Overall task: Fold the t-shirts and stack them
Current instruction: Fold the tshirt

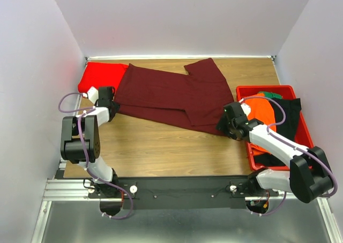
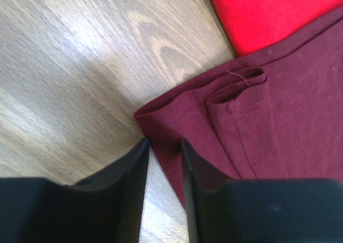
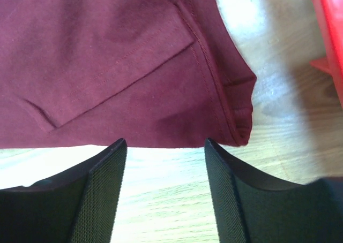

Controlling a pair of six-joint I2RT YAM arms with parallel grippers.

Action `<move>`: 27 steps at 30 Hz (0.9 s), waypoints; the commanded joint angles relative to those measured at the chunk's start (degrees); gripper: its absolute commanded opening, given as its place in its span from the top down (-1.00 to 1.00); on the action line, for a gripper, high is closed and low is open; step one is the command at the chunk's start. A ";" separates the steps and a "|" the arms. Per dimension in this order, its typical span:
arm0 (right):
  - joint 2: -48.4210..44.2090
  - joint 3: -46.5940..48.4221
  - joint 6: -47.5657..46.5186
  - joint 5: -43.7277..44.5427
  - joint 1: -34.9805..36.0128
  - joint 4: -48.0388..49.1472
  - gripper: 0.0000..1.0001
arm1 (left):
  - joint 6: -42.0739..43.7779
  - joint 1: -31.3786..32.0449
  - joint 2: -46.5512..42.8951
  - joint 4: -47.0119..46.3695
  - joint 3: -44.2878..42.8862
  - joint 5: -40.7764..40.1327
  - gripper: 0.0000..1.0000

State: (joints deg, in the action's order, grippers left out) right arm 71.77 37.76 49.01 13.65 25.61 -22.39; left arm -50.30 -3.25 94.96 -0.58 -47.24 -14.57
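The large dark maroon t-shirt lies spread across the table's middle, partly folded over itself. The bright red t-shirt sits folded at the back left, its edge under the maroon one. My left gripper is at the maroon shirt's left corner. In the left wrist view its jaws stand narrowly open with the hem of the maroon cloth lying between the tips, and red cloth beyond. My right gripper is open at the shirt's near right corner. Its tips stop just short of the maroon hem.
A red bin stands at the right, holding an orange garment and a black one; its corner shows in the right wrist view. White walls close in the table on three sides.
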 commanded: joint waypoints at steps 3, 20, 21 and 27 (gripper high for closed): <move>-2.68 -1.99 7.41 2.69 0.32 -0.02 -0.38 | 0.38 0.17 1.11 -1.00 -1.27 -0.99 0.58; 4.43 -1.64 11.02 5.25 0.23 -0.72 -0.32 | 0.03 0.17 -1.35 -2.85 2.33 -0.64 1.00; 5.22 -1.46 10.84 5.33 0.23 -0.72 -0.31 | 0.03 0.17 -1.53 -3.37 3.03 -0.38 1.00; 7.51 -0.49 9.79 6.92 0.23 -0.72 -0.22 | 0.21 0.26 -2.67 -3.46 4.18 -0.11 1.00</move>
State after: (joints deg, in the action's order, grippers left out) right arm 77.30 36.64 58.50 17.15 25.61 -22.31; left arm -50.28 -3.25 94.26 -3.51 -44.45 -14.44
